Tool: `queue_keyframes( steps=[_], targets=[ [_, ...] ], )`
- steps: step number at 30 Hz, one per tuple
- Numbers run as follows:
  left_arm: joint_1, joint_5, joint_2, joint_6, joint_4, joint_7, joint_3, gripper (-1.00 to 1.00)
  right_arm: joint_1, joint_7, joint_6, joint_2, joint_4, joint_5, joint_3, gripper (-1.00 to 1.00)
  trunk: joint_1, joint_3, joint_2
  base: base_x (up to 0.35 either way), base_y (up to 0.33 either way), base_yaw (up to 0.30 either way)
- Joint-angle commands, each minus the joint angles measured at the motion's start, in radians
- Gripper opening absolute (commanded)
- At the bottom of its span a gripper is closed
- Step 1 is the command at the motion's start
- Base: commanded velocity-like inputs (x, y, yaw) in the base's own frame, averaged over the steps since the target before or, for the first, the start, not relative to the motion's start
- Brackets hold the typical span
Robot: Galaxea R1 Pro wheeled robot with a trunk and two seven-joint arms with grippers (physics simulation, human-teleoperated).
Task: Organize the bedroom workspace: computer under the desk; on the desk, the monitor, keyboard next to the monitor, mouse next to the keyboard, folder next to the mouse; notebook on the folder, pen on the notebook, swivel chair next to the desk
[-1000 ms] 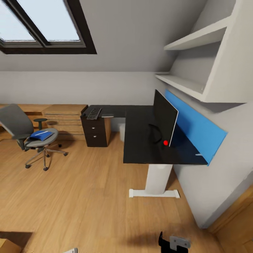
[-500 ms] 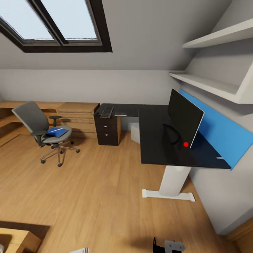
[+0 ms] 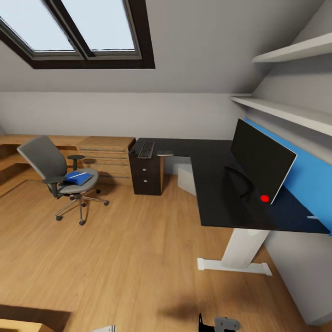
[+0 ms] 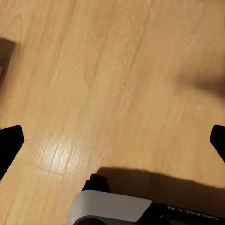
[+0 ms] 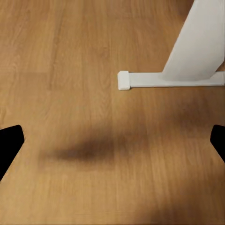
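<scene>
Attic home office: skylight (image 3: 78, 32), desk (image 3: 221, 184)

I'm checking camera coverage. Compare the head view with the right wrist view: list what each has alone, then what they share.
Head view alone: the swivel chair with the folder on its seat, the keyboard and the monitor on the desk, and the skylight.

Right wrist view alone: the right tool's dark fingertips spread wide, nothing between them.

Shared: the desk's white leg with its foot, and the wooden floor.
</scene>
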Motion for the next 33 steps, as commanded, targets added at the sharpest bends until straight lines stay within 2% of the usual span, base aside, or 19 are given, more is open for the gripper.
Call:
queue_keyframes(
  steps=[1,11,22,33],
  targets=[
    [-0.001,0.006,0.000,0.000,0.000,0.004,-0.009,1.00,-0.001,-0.010,-0.001,0.000,0.001,-0.001,0.008,1.00,0.001,0.000,-0.001,0.157,0.170,-0.036],
    [-0.001,0.007,0.000,-0.005,0.000,0.006,-0.007,1.00,-0.001,-0.010,-0.001,0.000,0.001,-0.001,0.008,1.00,0.001,0.016,-0.001,0.072,0.078,-0.057],
    [-0.001,0.007,0.000,-0.005,0.000,0.006,-0.007,1.00,-0.001,-0.010,-0.001,0.002,0.002,0.000,0.010,1.00,0.001,0.031,-0.001,0.232,0.222,-0.107],
    [-0.001,0.007,0.001,-0.005,0.000,0.006,-0.007,1.00,-0.001,-0.010,-0.001,0.003,0.002,0.000,0.011,1.00,0.001,0.034,-0.001,0.266,0.223,-0.047]
  ],
)
